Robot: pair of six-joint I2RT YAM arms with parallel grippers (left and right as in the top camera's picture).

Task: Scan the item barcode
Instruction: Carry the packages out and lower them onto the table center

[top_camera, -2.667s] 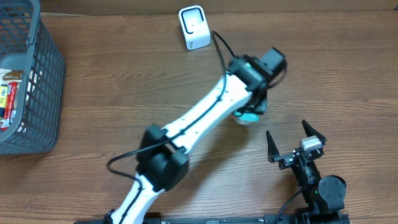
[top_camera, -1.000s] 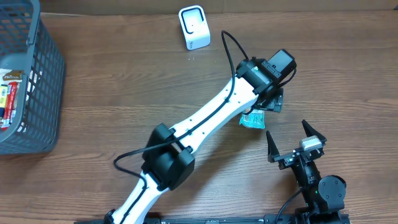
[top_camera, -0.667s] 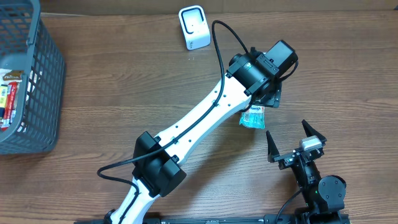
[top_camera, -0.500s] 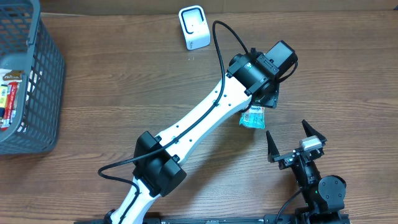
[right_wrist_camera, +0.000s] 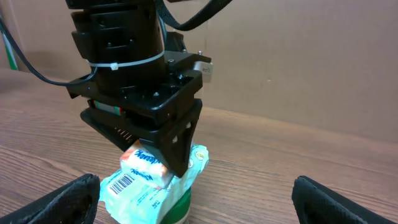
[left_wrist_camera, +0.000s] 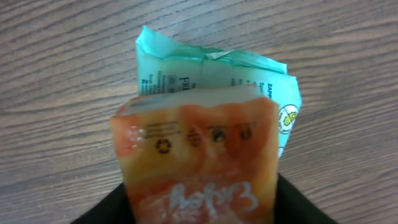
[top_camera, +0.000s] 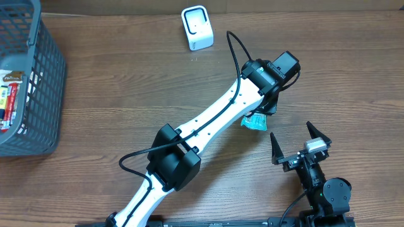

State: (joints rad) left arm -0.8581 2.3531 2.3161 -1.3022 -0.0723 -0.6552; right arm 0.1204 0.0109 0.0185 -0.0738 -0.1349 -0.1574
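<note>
1. Mesh basket, far left of the overhead frame: holds other packaged goods, well apart from the work.

2. Barcode scanner, top centre: a white stand unit on the wooden table, its face turned towards the arms, presumably so an item can be shown to it.

3. Left gripper, right of centre: reaches down from above, jaws pinching the upper end of the packet. A top grip likely leaves the printed sides bare for scanning.

4. Packet, right of centre, under that gripper. It is a soft, crinkled wrapper, mint green with small print, with an orange and white panel. The barcode sits on a white patch at lower left (plain only in the right wrist view).

5. Right gripper, lower right: jaws spread wide, holding nothing, parked near the packet and apparently clear of the left arm.
</note>
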